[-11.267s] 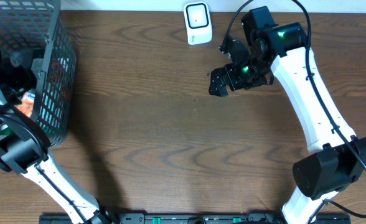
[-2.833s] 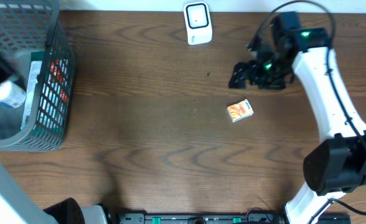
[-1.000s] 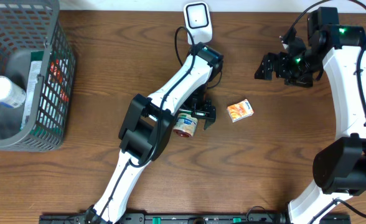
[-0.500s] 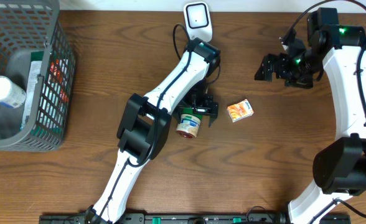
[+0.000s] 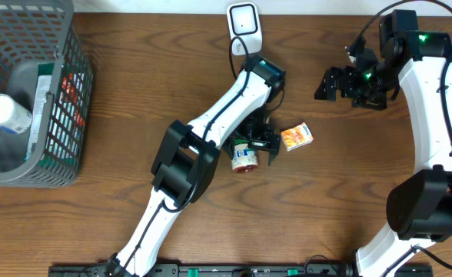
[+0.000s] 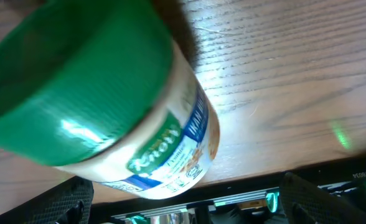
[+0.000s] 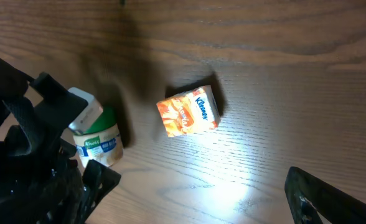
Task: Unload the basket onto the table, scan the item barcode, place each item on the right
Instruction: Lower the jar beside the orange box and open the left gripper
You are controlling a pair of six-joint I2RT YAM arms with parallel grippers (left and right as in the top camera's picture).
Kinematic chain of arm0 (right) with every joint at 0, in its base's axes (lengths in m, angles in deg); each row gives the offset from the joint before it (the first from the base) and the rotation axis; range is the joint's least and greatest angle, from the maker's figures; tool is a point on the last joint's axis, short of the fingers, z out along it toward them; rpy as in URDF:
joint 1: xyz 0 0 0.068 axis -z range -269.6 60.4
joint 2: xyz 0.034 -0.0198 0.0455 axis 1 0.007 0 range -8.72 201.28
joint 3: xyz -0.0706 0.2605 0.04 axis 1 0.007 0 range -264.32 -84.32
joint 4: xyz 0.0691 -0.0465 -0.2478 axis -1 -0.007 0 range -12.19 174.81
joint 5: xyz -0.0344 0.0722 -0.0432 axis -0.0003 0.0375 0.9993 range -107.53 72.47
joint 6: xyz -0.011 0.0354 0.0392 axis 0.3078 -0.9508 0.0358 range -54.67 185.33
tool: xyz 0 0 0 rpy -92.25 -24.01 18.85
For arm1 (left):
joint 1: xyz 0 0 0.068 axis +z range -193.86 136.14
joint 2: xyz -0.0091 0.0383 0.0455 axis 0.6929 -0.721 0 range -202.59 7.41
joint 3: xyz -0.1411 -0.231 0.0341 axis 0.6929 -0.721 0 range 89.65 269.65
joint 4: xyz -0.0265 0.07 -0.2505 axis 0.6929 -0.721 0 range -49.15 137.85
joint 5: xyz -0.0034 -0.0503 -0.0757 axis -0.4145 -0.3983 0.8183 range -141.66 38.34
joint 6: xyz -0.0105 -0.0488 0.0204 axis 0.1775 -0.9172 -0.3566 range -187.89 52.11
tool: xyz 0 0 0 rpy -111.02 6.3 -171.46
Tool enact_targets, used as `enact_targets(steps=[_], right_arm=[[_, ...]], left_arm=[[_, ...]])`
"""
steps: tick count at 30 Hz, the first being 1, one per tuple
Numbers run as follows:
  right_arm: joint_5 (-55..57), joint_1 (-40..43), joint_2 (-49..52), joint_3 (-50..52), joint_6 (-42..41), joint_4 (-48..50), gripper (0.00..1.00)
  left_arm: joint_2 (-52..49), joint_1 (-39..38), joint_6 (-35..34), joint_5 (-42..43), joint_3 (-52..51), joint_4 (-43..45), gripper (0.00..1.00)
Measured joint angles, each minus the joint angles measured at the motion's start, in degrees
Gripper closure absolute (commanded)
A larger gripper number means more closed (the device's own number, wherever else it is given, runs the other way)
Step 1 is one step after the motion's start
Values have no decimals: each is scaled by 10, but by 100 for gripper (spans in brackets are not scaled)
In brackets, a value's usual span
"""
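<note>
A Knorr jar (image 5: 245, 157) with a green lid sits on the table just left of an orange Kleenex box (image 5: 296, 136). My left gripper (image 5: 258, 148) reaches over the jar with its jaws spread wide. In the left wrist view the jar (image 6: 108, 106) fills the upper left, close to one finger and well apart from the other, with the left gripper (image 6: 192, 202) open. The white barcode scanner (image 5: 244, 28) stands at the table's far edge. My right gripper (image 5: 335, 83) hovers open to the right, holding nothing. The right wrist view shows the jar (image 7: 99, 142) and the box (image 7: 188, 112).
A grey wire basket (image 5: 64, 115) at the far left holds a white bottle (image 5: 1, 114) and a flat package. The left arm (image 5: 211, 123) stretches diagonally across the table's middle. Bare wood lies between the box and the right arm.
The left gripper and the jar have shifted right, and the jar now sits close beside the Kleenex box. The right arm has moved right.
</note>
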Motion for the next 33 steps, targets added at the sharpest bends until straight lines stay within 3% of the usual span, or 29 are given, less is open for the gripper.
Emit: enact_targets(steps=[33], right_arm=[[0, 0, 0, 0, 0, -1, 1]], left_arm=[[28, -5, -3, -7, 0, 76, 5]])
